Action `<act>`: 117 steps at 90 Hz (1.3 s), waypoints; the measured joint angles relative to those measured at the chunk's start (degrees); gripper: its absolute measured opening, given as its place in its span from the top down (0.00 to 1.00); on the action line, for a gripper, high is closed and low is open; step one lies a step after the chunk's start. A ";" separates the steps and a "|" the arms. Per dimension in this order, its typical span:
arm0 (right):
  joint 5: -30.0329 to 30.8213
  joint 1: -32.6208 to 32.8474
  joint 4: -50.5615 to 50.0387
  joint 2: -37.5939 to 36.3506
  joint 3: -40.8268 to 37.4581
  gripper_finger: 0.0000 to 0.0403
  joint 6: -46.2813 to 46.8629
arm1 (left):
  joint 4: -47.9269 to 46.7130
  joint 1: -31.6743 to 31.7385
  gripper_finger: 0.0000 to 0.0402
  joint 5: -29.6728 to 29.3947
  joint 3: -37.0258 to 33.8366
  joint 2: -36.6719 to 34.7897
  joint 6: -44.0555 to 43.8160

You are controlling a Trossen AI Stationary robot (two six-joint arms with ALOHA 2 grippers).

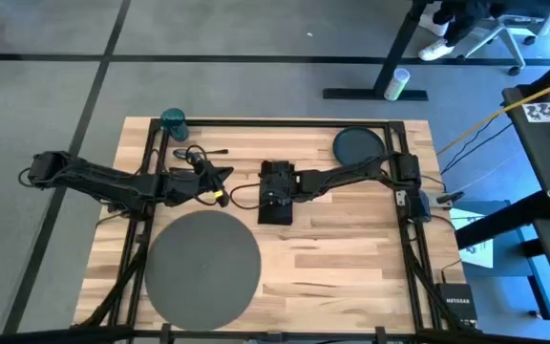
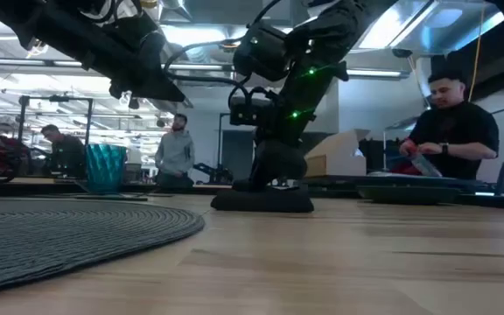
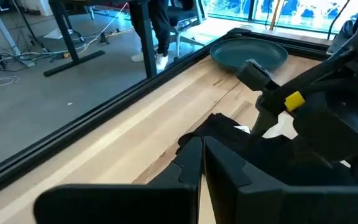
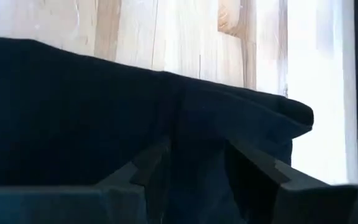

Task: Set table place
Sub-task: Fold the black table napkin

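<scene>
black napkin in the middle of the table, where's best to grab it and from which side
Probably from straight above, pinching a raised fold: the black napkin lies low and flat on the table, offering no edge to slide under. The right pincer is down on it, fingers around a ridge of cloth.

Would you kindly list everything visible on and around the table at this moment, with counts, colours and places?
table: one, light wood with black frame rails.
mat: one, grey, round, near-left part of the table.
plate: one, dark, round, far-right corner.
cup: one, teal, far-left corner.
cutlery: metal pieces, far edge beside the cup; count unclear.
napkin: one, black, table centre, under the right gripper.
people: three in the low view, in the room behind the table.
left gripper: dark, left of centre, above the table.
right gripper: dark, down on the napkin.
</scene>
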 joint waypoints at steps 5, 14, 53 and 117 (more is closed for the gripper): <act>0.02 -0.17 -0.05 0.54 0.00 0.67 0.53 | -0.01 0.00 1.00 0.00 0.00 0.00 0.00; 0.08 -0.38 -0.20 1.18 0.00 0.67 2.14 | -0.06 0.00 1.00 0.00 0.00 0.00 0.00; 3.06 -0.63 -0.57 1.38 0.00 0.99 3.91 | -1.42 0.04 1.00 0.00 0.00 0.02 -0.03; 8.53 -0.57 -7.87 1.22 6.77 0.99 7.31 | -1.59 0.04 1.00 0.00 0.00 0.02 -0.07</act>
